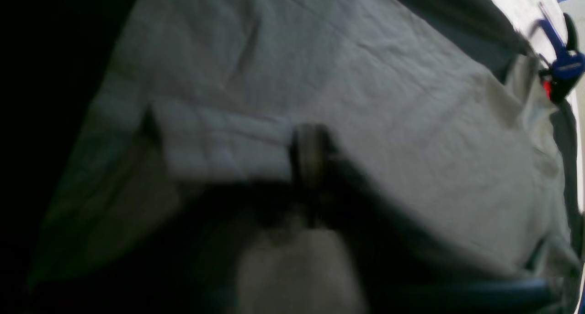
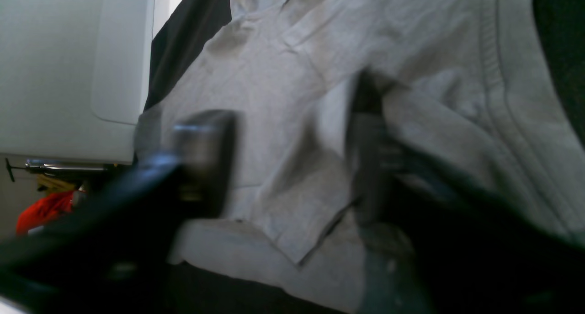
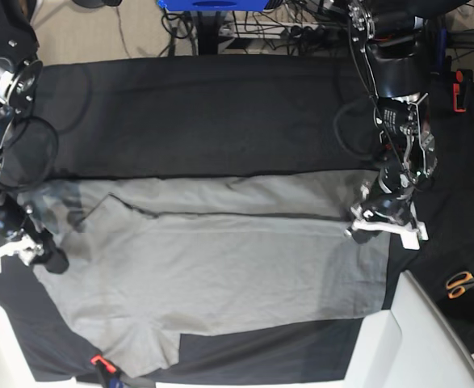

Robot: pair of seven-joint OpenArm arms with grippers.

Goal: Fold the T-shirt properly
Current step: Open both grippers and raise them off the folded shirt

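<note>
Base view: shirt [image 3: 220,267] has one long fold, toward the far edge. Right hand [image 2: 292,163] gapes empty; left hand [image 1: 308,167], can't tell.

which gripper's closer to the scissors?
Left. The left gripper is at the T-shirt's edge on the scissors' side of the table. The right gripper is at the shirt's opposite end, far across.
</note>
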